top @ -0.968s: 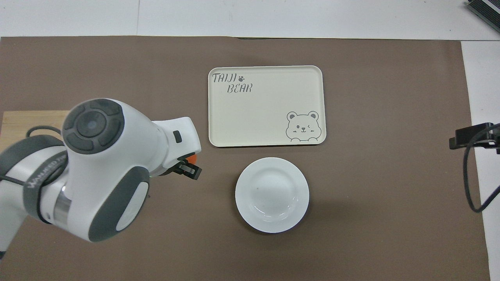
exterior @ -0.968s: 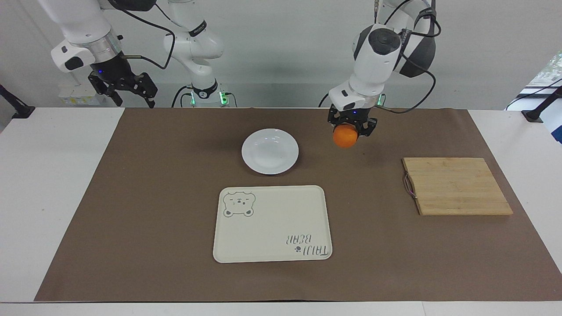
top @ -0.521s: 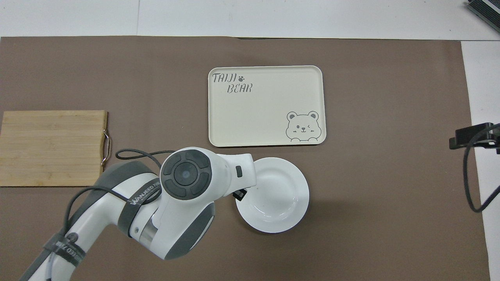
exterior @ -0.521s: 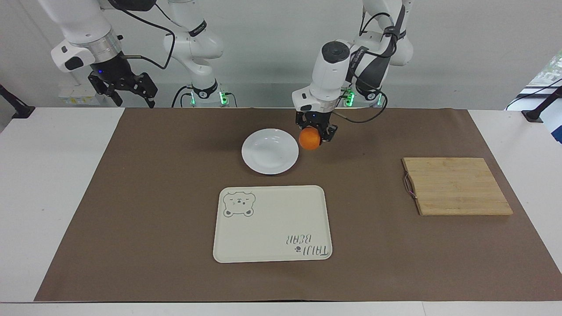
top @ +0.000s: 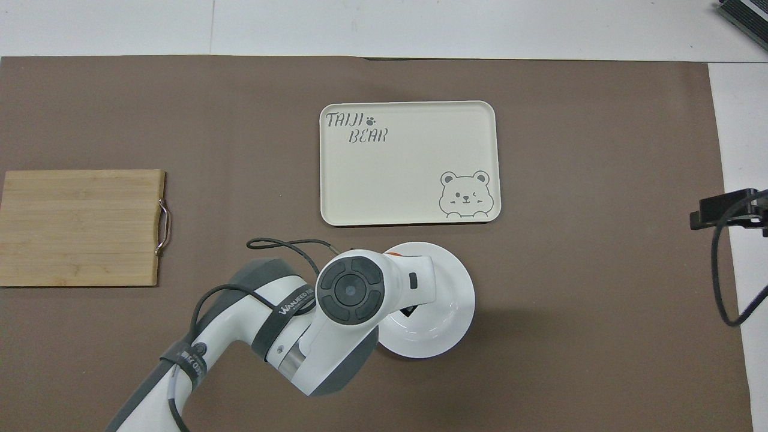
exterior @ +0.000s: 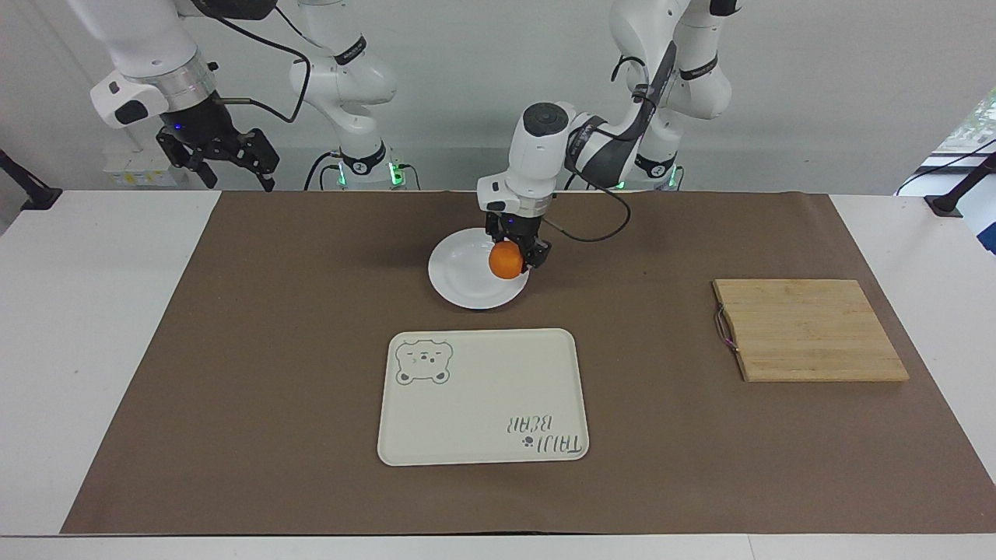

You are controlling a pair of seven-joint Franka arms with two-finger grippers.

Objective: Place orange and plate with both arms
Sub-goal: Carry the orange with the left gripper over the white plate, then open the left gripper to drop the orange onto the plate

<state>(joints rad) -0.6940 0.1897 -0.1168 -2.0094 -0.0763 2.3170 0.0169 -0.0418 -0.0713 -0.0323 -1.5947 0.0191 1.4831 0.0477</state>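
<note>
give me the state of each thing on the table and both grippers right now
small round bright-orange fruit: held, over the plate's edge, not released
round glossy white plate: upright on the brown mat, nothing resting in it
cream rectangular bear tray: flat, bare
bamboo cutting board: flat, bare
left gripper: shut on the fruit
right gripper: open, raised, waiting at the right arm's end

Your left end effector (exterior: 515, 259) carried the orange (exterior: 506, 260) from over the bare mat, now over the plate (exterior: 467, 280) rim, arm folded closer in.
</note>
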